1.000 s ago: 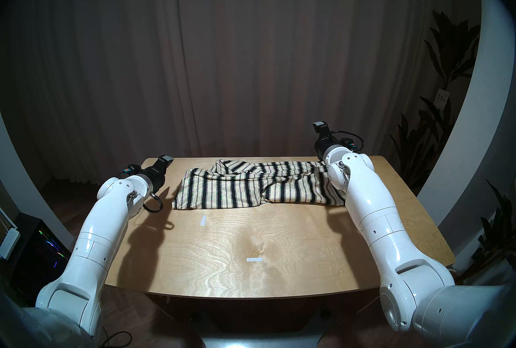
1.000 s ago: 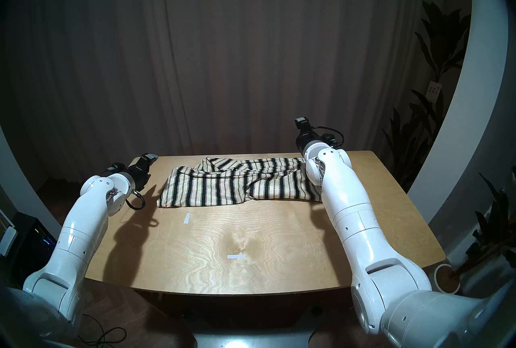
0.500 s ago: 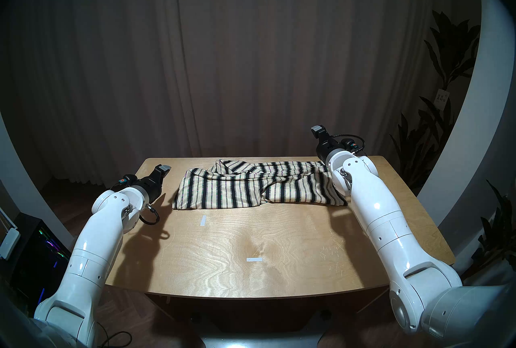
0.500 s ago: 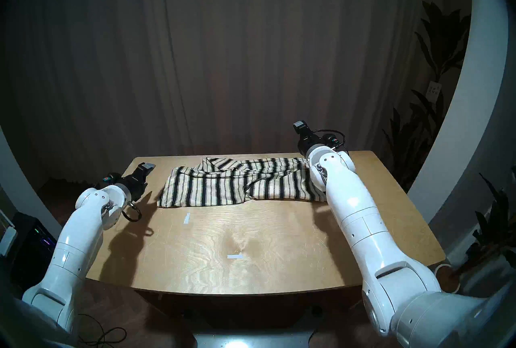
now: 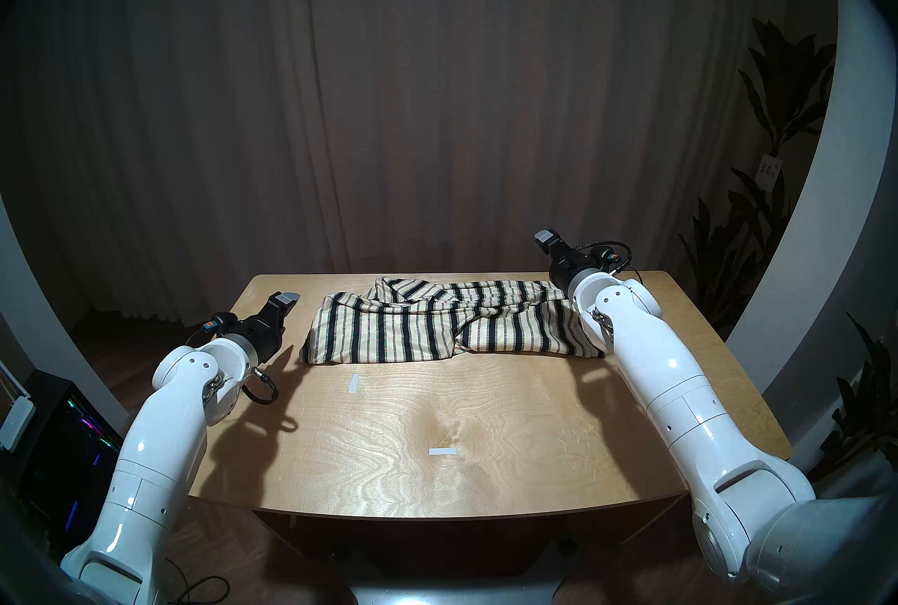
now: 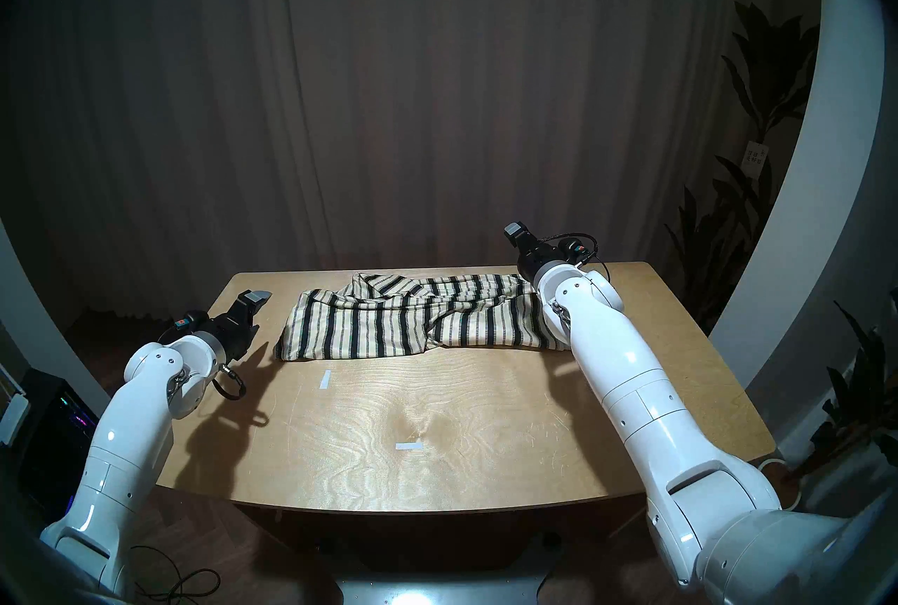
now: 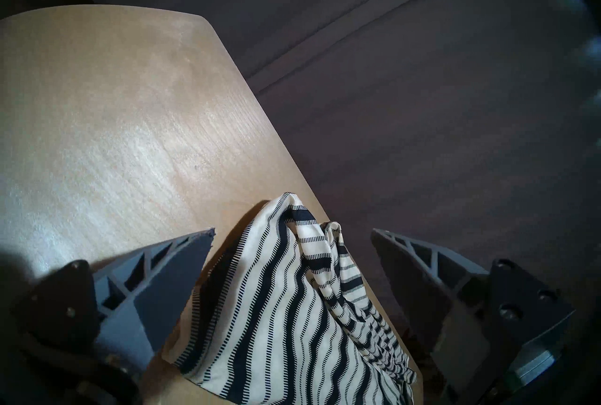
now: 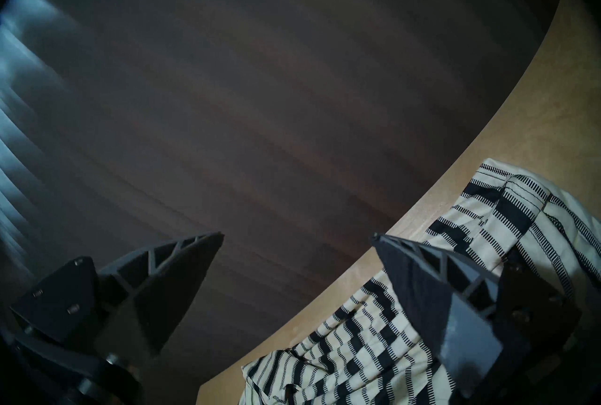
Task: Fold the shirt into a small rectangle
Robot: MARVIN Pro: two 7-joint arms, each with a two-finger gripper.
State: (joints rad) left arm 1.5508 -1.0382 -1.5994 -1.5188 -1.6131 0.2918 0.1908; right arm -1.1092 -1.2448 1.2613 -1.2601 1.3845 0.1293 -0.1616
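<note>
Striped shirt (image 5: 449, 322) lying bunched in a long band across the far half of the wooden table (image 5: 486, 443), spread left to right, with a rumpled fold near its far middle. Two white tape marks (image 5: 353, 383) on the bare near wood.

From the head views: left gripper (image 5: 286, 299) hovering off the shirt's left end, apart from the cloth; right gripper (image 5: 548, 240) raised above the far right end. Finger gaps hard to judge from here.

From the left wrist view: both fingers (image 7: 169, 280) spread wide, nothing between them, the shirt's end (image 7: 292, 297) and table corner below.

From the right wrist view: right gripper (image 8: 297, 236) likewise gaping wide and empty, one finger (image 8: 439, 297) over the striped cloth (image 8: 374, 345), the other over dark curtain (image 8: 260, 85) beyond the table edge.
</note>
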